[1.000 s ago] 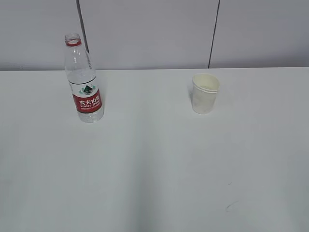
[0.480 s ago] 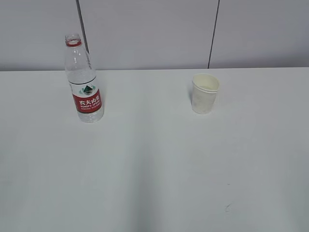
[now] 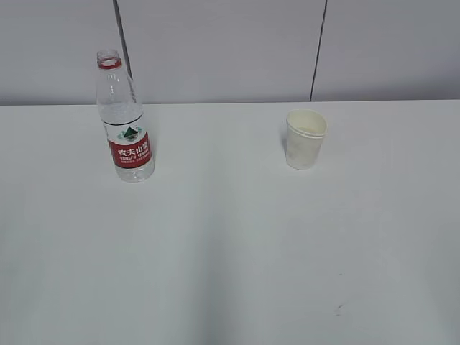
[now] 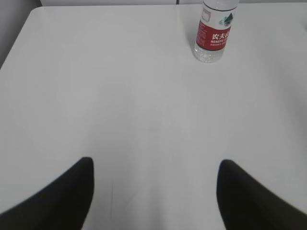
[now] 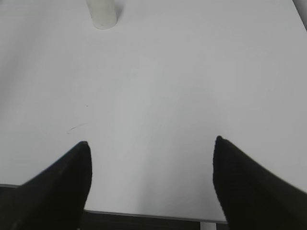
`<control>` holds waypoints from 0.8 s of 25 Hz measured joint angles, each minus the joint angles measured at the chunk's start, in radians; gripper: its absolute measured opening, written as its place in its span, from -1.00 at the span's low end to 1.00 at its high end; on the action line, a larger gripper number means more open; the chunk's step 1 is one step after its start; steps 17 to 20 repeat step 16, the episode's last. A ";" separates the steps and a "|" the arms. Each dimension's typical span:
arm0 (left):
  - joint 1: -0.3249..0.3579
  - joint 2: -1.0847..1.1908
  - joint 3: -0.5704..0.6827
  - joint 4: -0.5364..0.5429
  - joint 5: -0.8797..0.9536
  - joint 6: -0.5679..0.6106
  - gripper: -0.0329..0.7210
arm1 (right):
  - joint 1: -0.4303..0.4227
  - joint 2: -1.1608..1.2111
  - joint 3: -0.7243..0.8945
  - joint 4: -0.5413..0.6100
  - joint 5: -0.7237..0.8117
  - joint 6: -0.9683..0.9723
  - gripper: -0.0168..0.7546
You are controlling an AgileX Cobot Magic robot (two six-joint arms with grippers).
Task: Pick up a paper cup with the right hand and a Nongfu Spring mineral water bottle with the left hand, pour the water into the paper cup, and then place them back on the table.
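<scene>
The Nongfu Spring bottle (image 3: 124, 118) stands upright and uncapped at the table's back left; its lower part shows at the top of the left wrist view (image 4: 213, 34). The white paper cup (image 3: 305, 139) stands upright at the back right; its base shows at the top left of the right wrist view (image 5: 101, 13). My left gripper (image 4: 154, 164) is open and empty, well above the table, far short of the bottle. My right gripper (image 5: 150, 143) is open and empty over the table's front edge, far short of the cup. Neither arm shows in the exterior view.
The white table (image 3: 230, 237) carries a small dark mark near the front right (image 3: 338, 310), which also shows in the right wrist view (image 5: 76, 127). A grey panelled wall (image 3: 215, 43) rises behind the table. The table's near edge runs along the bottom of the right wrist view (image 5: 148, 216).
The bottle and cup have not moved. The dark mark on the front right of the table looks shorter and fainter than one second ago.
</scene>
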 joint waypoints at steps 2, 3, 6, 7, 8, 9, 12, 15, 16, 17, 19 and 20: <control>0.000 0.000 0.000 0.000 0.000 0.000 0.39 | 0.000 0.000 0.000 0.000 0.000 0.000 0.57; 0.000 0.000 0.000 0.000 0.000 0.000 0.39 | -0.001 0.000 0.000 0.000 0.000 0.000 0.57; 0.000 0.000 0.000 0.000 0.000 0.000 0.39 | -0.001 0.000 0.000 -0.004 0.000 0.000 0.57; 0.000 0.000 0.000 0.000 0.000 0.000 0.39 | -0.001 0.000 0.000 -0.006 0.000 0.000 0.57; 0.000 0.000 0.000 0.000 0.000 0.000 0.39 | -0.001 0.000 0.000 -0.008 0.000 0.000 0.57; 0.000 0.000 0.000 0.000 0.000 0.000 0.39 | -0.001 0.000 0.000 -0.008 0.000 0.000 0.57; 0.000 0.000 0.000 0.000 0.000 0.000 0.39 | -0.001 0.000 0.000 -0.010 0.000 0.000 0.57; 0.000 0.000 0.000 0.000 0.000 0.000 0.39 | -0.001 0.000 0.000 -0.010 0.000 0.000 0.57; 0.000 0.000 0.000 0.000 0.000 0.000 0.39 | -0.001 0.000 0.000 -0.010 0.000 0.000 0.57; 0.000 0.000 0.000 0.000 0.000 0.000 0.39 | -0.001 0.000 0.000 -0.010 0.000 0.000 0.57; 0.000 0.000 0.000 0.000 0.000 0.000 0.39 | -0.001 0.000 0.000 -0.010 0.000 0.000 0.57; 0.000 0.000 0.000 0.000 0.000 0.000 0.39 | -0.001 0.000 0.000 -0.010 0.000 0.000 0.57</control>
